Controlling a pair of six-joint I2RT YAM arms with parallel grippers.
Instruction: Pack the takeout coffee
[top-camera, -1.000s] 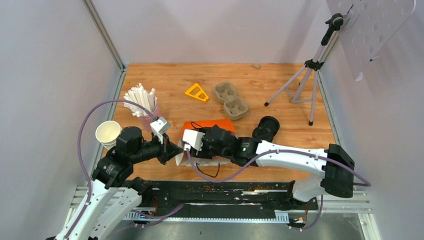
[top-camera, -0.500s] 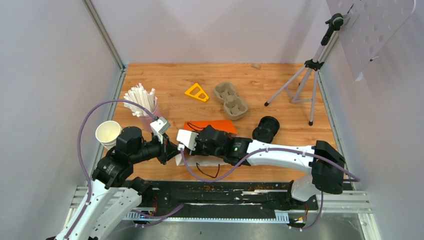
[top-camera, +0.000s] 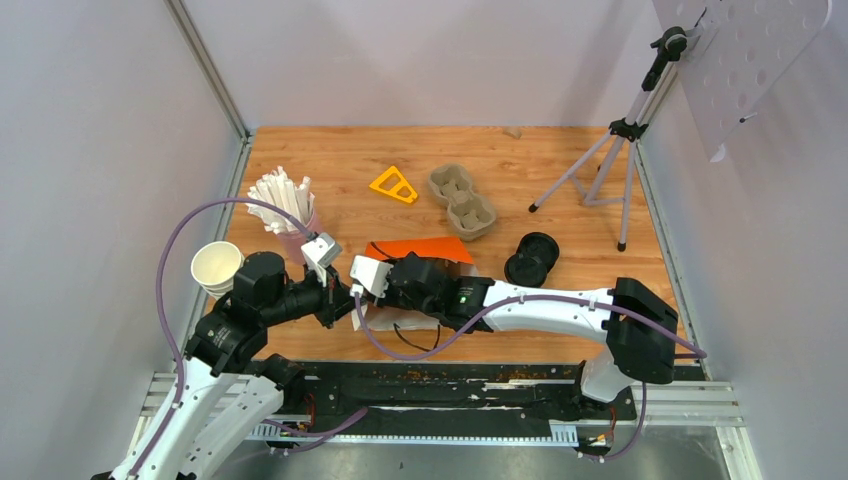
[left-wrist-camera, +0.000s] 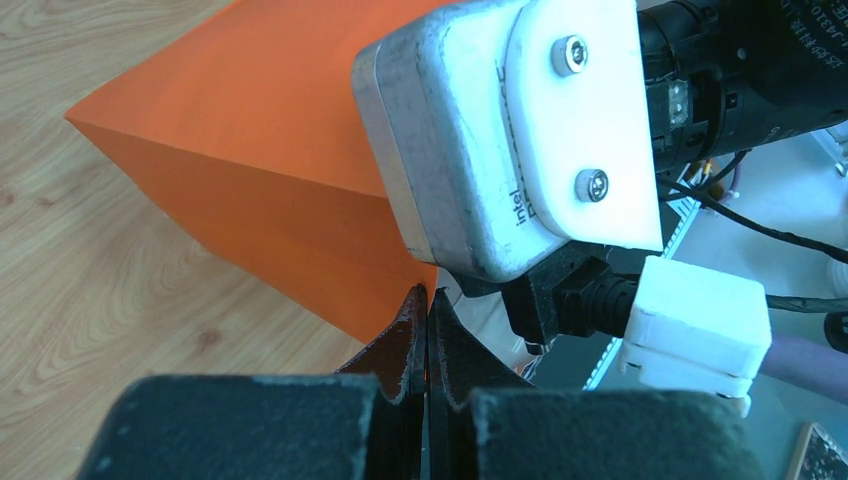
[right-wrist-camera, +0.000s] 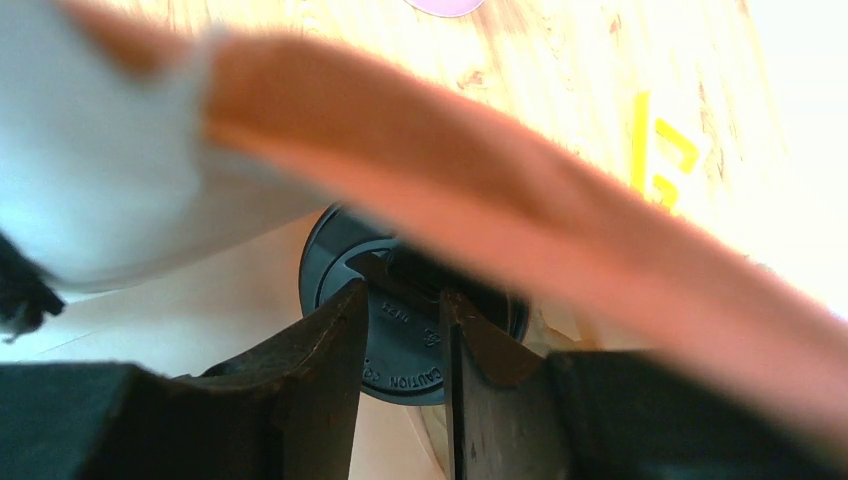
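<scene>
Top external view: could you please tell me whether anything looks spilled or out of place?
The orange bag stands upright, its edge pinched by the left tool. Brownish crumbs are scattered along the black rail at the near edge. Nothing else looks spilled or damaged.

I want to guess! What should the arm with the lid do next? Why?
Probably push the right gripper deeper into the orange bag before letting go: it holds the black lid at the mouth, which the left gripper pinches open.

Orange bag (right-wrist-camera: 520, 190) tight over right claw (right-wrist-camera: 405, 300)
</scene>
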